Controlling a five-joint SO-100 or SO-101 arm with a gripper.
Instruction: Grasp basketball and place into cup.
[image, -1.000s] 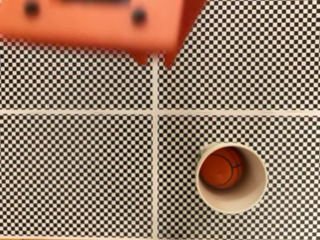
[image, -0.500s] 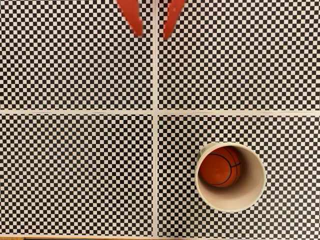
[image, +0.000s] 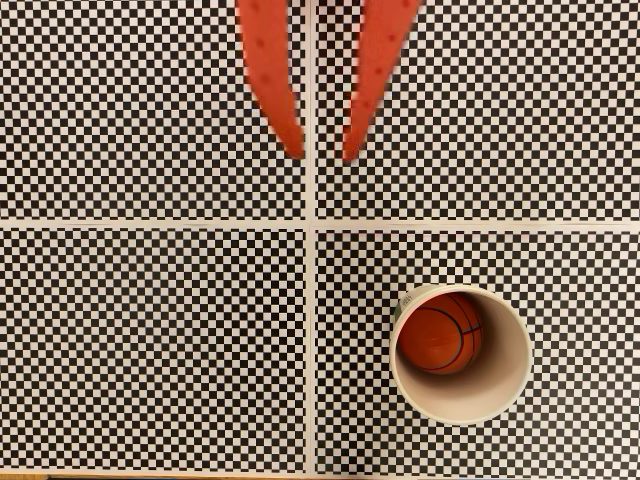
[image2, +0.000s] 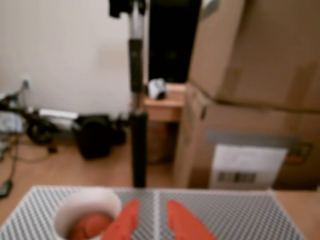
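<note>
Fixed view: glossy orange basketball (image: 440, 334) with thin black seams, resting inside the round cream paper cup (image: 508, 375), against its left wall. Cup upright on the black-and-white checkered table (image: 150, 330), lower right of the pale cross lines. Hand (image: 322, 152) spread, two tapered orange fingers (image: 272, 80) empty, cut off at the top edge, well apart from the cup. Wrist view blurred: ball's seams indistinct, cardboard boxes (image2: 250, 100) beyond.

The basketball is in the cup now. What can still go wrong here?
1. The basketball leans on one wall of the paper cup, so a bump might tip it.
2. The open end effector hangs over the checkered mat, apart from the cup; swinging toward it could knock it.
</note>
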